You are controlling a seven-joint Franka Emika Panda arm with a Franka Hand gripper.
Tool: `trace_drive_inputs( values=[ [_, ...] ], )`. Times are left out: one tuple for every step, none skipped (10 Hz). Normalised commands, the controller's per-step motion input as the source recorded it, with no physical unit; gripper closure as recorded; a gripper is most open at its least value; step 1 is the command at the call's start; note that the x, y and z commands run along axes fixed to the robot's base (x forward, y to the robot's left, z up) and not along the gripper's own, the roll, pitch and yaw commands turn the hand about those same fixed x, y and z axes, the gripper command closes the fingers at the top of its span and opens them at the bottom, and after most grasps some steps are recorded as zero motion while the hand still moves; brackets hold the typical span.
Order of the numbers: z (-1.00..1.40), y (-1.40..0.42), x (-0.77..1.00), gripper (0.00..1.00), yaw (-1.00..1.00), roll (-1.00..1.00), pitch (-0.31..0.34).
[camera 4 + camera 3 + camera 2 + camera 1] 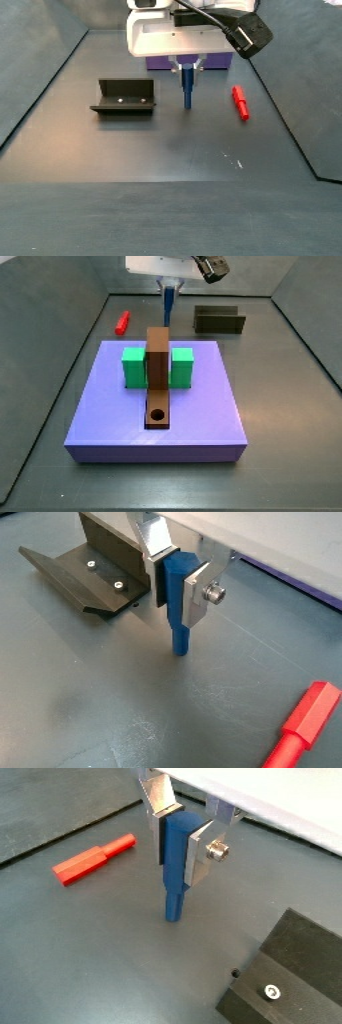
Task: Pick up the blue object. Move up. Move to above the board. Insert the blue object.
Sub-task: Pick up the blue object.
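Gripper (183, 830) examined in both wrist views: the jaws are closed onto the blue object (177, 868), with a silver finger plate (203, 592) pressed flat against its side. The upper end of the blue object is visible between the fingers; the lower portion hangs straight down, narrowing toward its tip. Whether the tip is touching the grey floor (94, 958) or just above it cannot be determined from the wrist views. In a side view the blue object (187, 85) stands upright at upper centre of the frame beneath the white gripper body (174, 35), its tip at or near floor level.

The red stick (94, 858) lies flat on the floor, apart from the blue object; in a wrist view it is cut off by the frame edge (301, 727).

The fixture (123, 97) stands to the left of the blue object in a side view, clear of it. In a wrist view only a corner of it shows (287, 973).

The board (158, 381) lies lengthwise on the purple slab (201, 416), hole (158, 416) at the near end, green blocks (134, 368) on either side. In this view the gripper (170, 288) is at top centre, partly cropped, beyond the slab's far edge.
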Motion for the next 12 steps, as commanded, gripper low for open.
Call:
trace_drive_inputs(
  values=[
    [0.0,0.0,0.0,1.0,0.0,0.0,0.0],
    [0.0,0.0,0.0,1.0,0.0,0.0,0.0],
    [0.0,0.0,0.0,1.0,0.0,0.0,0.0],
    [0.0,0.0,0.0,1.0,0.0,0.0,0.0],
    [0.0,0.0,0.0,1.0,0.0,0.0,0.0],
    [0.0,0.0,0.0,1.0,0.0,0.0,0.0],
    [0.0,0.0,0.0,1.0,0.0,0.0,0.0],
    [0.0,0.0,0.0,1.0,0.0,0.0,0.0],
    [0.0,0.0,0.0,1.0,0.0,0.0,0.0],
    [0.0,0.0,0.0,1.0,0.0,0.0,0.0],
    [0.0,0.0,0.0,1.0,0.0,0.0,0.0],
    [0.0,0.0,0.0,1.0,0.0,0.0,0.0]
  ],
)
